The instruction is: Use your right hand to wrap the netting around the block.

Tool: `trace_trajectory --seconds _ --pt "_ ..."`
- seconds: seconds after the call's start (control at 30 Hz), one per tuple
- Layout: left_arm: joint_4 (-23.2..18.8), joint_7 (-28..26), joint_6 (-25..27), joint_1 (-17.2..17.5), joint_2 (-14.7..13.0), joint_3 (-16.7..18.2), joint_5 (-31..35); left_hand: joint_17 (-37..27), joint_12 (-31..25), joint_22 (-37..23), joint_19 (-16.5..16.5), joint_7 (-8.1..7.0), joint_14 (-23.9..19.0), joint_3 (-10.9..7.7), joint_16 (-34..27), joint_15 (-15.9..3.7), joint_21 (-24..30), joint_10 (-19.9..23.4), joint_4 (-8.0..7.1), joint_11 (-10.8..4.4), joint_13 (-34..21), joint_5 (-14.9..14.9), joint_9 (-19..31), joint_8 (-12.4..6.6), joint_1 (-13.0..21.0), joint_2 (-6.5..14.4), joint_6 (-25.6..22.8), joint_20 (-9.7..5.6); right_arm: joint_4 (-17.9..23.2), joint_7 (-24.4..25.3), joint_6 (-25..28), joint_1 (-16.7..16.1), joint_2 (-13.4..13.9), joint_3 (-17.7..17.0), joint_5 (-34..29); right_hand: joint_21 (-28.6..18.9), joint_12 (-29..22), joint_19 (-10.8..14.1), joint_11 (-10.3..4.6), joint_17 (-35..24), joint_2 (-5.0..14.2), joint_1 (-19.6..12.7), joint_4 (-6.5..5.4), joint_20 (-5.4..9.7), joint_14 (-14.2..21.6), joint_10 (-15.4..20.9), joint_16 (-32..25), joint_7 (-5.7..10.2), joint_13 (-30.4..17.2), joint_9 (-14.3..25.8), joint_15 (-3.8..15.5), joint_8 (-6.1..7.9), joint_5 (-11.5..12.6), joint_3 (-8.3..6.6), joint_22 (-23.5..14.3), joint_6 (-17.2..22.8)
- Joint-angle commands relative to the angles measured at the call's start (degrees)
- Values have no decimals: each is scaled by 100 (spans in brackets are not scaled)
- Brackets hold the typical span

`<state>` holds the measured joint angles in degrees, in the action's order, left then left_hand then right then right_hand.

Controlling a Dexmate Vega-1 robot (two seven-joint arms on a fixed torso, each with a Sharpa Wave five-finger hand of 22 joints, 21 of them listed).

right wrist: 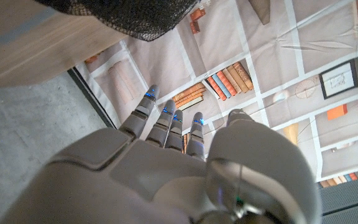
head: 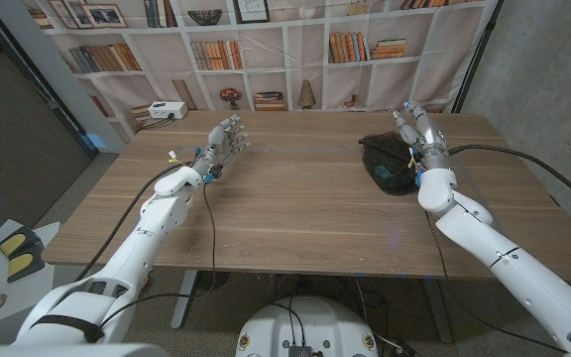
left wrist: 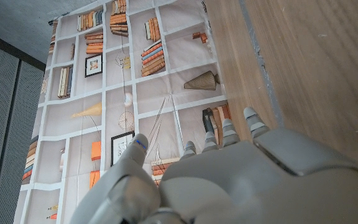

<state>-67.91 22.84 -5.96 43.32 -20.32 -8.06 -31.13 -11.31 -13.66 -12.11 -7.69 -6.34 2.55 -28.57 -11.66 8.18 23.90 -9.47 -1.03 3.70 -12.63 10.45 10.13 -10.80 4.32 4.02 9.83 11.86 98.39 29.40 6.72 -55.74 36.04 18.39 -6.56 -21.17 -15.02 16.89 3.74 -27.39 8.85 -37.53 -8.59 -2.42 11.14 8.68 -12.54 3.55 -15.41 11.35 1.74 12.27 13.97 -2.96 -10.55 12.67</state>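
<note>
On the right half of the wooden table (head: pixel 295 213), near the far edge: netting (head: pixel 390 164), black mesh, bunched in a dark heap. A bit of blue-green shows through the mesh in the head view; whether that is the block can't be told from here. The right wrist view catches the netting (right wrist: pixel 126 15) as a dark mesh mass lying on the table top.

Right hand (head: pixel 419 131) sits just beside the heap on its right side, fingers extended and pointing toward the far edge of the table, raised off the netting. Fingers are apart and nothing is held. From the right wrist view, the right hand (right wrist: pixel 185 162) shows its fingers (right wrist: pixel 166 124) straight, side by side, reaching toward the bookshelf backdrop (right wrist: pixel 278 74), with no mesh between them. Contact between wrist or forearm and the heap: can't tell; in the head view they overlap at the heap's right edge.

Left hand (head: pixel 223 141) is at the left half of the table, well apart from the netting, fingers up and spread, palm upright, holding nothing. The left wrist view agrees: left hand (left wrist: pixel 241 174) has its fingers extended, with table surface on one side and the backdrop behind.

White box (head: pixel 168 110) with a cable sits at the far left corner of the table. Cables trail from both forearms across the tabletop.
</note>
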Motion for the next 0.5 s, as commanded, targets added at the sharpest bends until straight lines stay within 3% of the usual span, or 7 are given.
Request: trace_trajectory --seconds 0.03,0.1,0.5 --pt "-273 31 29 177 -124 87 -72 -30 10 -35 20 -15 -9 15 -6 31 -19 -22 10 -10 -18 20 20 -8 -15 -35 199 36 -394 -1048 -2015 -278 -216 -697 1926 16 38 41 101 27 -15 181 -68 150 13 2 14 -41 16 14 -63 -21 -24 35 -17 -17" --pt "-293 70 22 185 -152 93 -83 -30 9 -35 21 -16 -7 16 -5 25 -19 -18 9 -6 -18 20 20 -10 -16 -35 194 36 -392 -1214 -2148 -326 -252 -765 2187 13 49 80 125 59 -39 286 -81 226 19 25 22 -43 33 15 -86 -28 -35 74 -14 -17" --pt "-52 453 -112 22 -276 175 -194 -29 6 -34 33 -16 38 18 12 -10 -19 -7 4 20 -17 25 20 -17 -22 -31 170 35 -495 -1732 -2846 -557 -815 -1043 3469 40 39 117 177 197 -120 577 -73 193 163 232 16 -146 96 9 -111 46 -55 190 -5 254"
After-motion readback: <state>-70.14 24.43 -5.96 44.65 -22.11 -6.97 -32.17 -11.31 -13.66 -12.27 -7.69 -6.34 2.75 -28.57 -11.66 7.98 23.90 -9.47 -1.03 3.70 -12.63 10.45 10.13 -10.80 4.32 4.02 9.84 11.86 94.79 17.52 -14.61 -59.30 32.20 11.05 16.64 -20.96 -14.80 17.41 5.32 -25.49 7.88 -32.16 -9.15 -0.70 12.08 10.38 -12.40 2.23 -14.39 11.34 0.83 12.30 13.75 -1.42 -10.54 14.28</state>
